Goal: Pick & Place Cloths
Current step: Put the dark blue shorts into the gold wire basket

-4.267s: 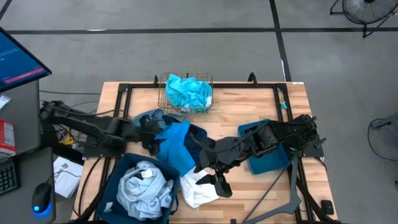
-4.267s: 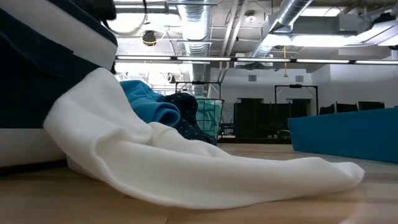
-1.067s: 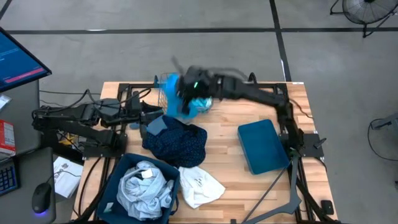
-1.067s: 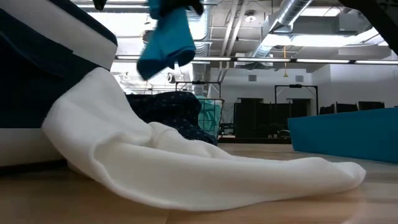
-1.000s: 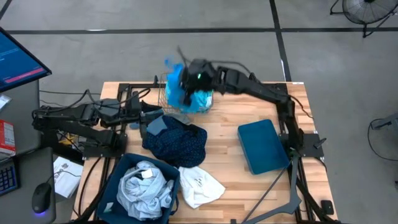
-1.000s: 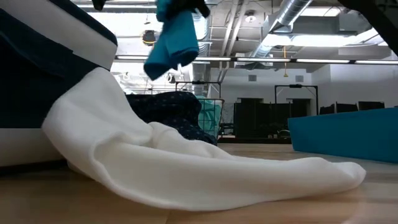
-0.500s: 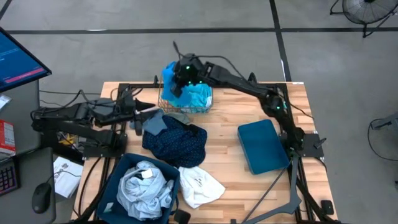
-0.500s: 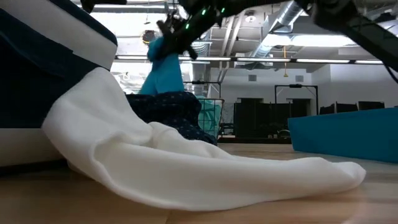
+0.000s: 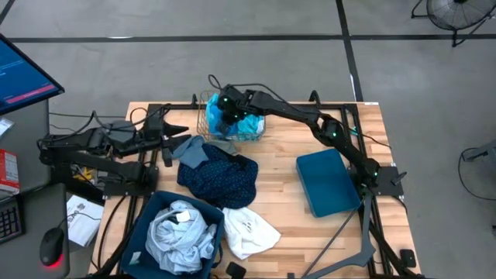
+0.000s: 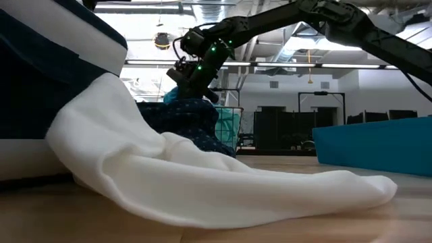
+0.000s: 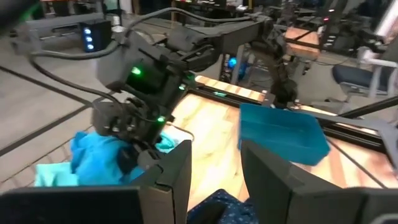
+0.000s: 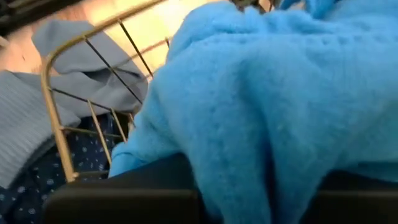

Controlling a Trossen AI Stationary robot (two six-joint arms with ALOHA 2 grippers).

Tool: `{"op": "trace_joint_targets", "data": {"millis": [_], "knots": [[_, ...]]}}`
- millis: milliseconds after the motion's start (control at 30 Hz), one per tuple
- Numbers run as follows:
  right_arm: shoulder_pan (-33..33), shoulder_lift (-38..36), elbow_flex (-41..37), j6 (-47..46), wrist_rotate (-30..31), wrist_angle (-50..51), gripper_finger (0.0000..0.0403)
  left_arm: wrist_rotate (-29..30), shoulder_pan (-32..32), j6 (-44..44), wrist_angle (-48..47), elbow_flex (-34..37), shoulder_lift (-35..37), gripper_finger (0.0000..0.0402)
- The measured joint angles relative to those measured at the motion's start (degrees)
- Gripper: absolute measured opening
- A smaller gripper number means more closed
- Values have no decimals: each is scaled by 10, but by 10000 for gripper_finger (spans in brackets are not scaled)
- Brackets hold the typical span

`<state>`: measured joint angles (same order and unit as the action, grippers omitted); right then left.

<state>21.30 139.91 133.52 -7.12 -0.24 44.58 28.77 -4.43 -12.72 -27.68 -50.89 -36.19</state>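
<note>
No legible writing (cloths (image 9: 218,175) unlabelled)

- The right gripper (image 9: 225,112) has swung from high over the white cloth (image 9: 249,231) at the table's front across to the gold wire basket (image 9: 209,124) at the back, and now dips into it.
- The bright blue cloth (image 9: 216,105), earlier lying over the navy dotted cloth (image 9: 221,174), was carried up through the air and now sits in the basket on the turquoise cloth (image 9: 252,122), the right fingers closed on it.
- The navy dotted cloth is now uncovered.
- The left gripper (image 9: 172,139) has pulled back from the middle pile toward the table's left edge, beside the pale grey-blue cloth (image 9: 191,152).
</note>
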Motion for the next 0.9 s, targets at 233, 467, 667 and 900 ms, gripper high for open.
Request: {"op": "trace_joint_targets", "data": {"millis": [233,467,667,900], "knots": [[-3,-5,1,9,-9,32,79,28,0,0,-5,0,-12,141],[-6,-76,5,75,-10,60,222,28,0,0,-5,0,-14,158],[-2,-142,4,78,5,69,271,28,0,0,-6,0,-14,159],[-7,-153,6,67,-20,-55,92,28,0,-2,-7,0,-14,158]]}}
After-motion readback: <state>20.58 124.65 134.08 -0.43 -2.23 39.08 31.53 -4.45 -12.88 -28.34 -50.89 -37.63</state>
